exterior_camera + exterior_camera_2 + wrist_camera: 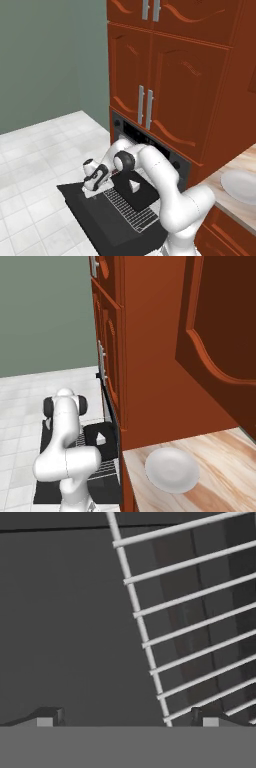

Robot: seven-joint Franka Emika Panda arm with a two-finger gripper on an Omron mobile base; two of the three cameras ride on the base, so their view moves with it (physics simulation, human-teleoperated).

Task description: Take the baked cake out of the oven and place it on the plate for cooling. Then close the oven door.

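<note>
The oven (150, 144) stands open, its oven door (87, 212) folded down flat. A wire rack (131, 212) is pulled out over the door and carries a flat black tray (142, 195). On that tray sits the baked cake (134, 186), a tiny pale wedge, also in the right base view (100, 438). My gripper (90, 191) points down at the door's left part, left of the tray and apart from the cake. It is open with nothing between its fingers. In the hand view the gripper (127, 719) hangs just above the door (65, 637) and the rack's edge (190, 627). The white plate (172, 469) lies on the counter.
Red-brown cabinets (165, 65) with silver handles rise above the oven. The wooden counter (225, 456) runs to the right of the oven, with the plate (241, 186) at its near end. Pale tiled floor (35, 165) spreads to the left of the door.
</note>
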